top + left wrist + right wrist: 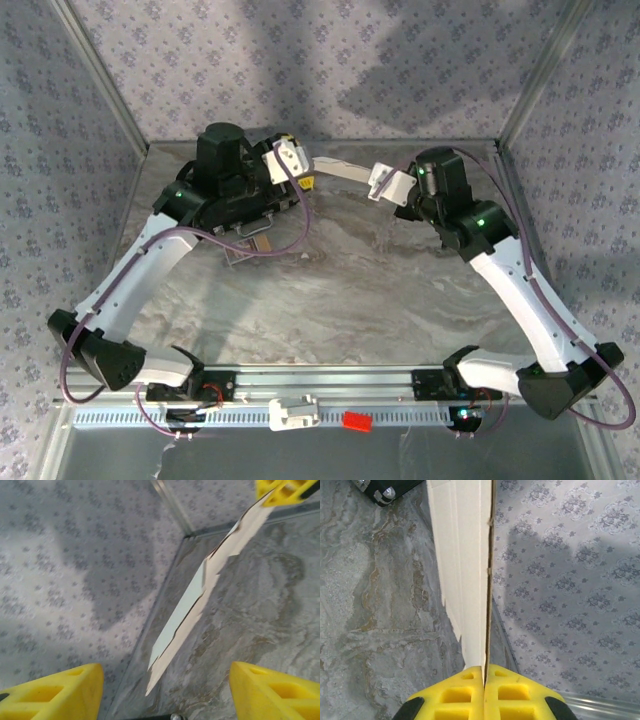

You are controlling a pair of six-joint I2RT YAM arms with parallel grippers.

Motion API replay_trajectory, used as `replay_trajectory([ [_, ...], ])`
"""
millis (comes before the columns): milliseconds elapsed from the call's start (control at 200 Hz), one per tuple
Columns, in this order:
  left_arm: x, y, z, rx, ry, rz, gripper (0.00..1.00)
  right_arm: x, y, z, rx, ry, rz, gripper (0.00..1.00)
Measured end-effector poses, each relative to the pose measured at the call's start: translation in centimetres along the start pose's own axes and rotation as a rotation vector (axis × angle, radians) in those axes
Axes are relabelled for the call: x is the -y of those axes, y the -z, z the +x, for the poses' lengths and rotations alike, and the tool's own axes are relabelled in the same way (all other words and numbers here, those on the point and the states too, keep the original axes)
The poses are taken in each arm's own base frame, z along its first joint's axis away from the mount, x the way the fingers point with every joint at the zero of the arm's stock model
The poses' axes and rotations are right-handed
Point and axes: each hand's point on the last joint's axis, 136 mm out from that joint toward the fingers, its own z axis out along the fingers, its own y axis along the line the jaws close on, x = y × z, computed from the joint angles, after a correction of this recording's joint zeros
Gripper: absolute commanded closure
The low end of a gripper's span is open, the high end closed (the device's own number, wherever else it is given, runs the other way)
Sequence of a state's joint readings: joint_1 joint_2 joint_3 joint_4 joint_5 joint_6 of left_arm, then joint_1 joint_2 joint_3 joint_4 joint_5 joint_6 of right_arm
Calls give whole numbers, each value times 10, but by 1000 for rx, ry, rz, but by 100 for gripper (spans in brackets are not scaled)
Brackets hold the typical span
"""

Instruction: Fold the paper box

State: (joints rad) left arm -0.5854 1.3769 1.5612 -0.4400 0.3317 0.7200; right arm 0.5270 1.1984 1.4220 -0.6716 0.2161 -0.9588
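The paper box (340, 168), a flat white cardboard sheet, hangs edge-on above the back of the table between the two grippers. My right gripper (374, 182) is shut on its right end; in the right wrist view the yellow fingers (455, 697) pinch the sheet's edge and the paper box (465, 570) runs away from them. My left gripper (303, 176) is at the sheet's left end. In the left wrist view its yellow fingers (55, 692) stand wide apart, and the pointed tip of the paper box (192, 610) lies between them without touching either.
A black case (262, 208) lies under the left arm at the back left, its corner (385, 487) visible beyond the sheet. A small printed card (250, 247) lies just in front of it. Patterned walls close in the back and sides.
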Motion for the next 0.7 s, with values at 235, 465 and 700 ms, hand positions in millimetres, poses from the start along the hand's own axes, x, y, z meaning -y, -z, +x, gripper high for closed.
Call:
replay_trajectory([
  [235, 14, -12, 3, 14, -20, 71, 30, -8, 1, -10, 27, 38, -21, 100],
  [465, 34, -39, 3, 25, -45, 132, 36, -13, 2, -14, 44, 97, -39, 100],
  [700, 50, -55, 6, 7, -67, 162, 53, -16, 2, -16, 51, 111, -43, 100],
])
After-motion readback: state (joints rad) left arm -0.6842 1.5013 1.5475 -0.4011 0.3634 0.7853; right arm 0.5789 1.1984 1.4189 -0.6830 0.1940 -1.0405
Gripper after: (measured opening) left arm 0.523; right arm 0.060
